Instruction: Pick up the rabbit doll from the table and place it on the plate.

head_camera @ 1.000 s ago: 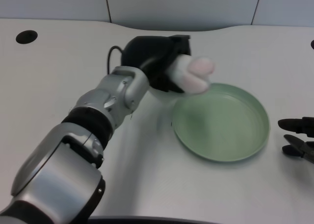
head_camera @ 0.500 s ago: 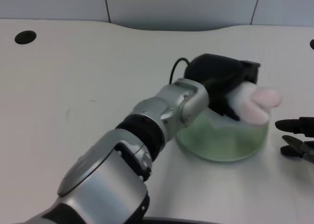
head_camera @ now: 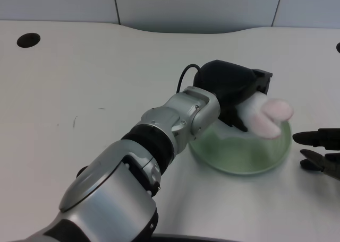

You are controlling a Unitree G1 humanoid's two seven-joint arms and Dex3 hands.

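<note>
Hovering over the green plate [head_camera: 234,160], the left hand [head_camera: 234,91] grips the rabbit doll [head_camera: 264,116], fingers wrapped around it, pink ears jutting right. Placing step is on; next, I reckon, lower it and let go.

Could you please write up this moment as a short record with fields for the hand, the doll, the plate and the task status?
left hand: grips the rabbit doll, over the plate
rabbit doll: white and pink, held above the plate, not visibly resting on it
plate: green, on the white table, partly hidden by the arm
task status: doll lifted, not yet released
</note>
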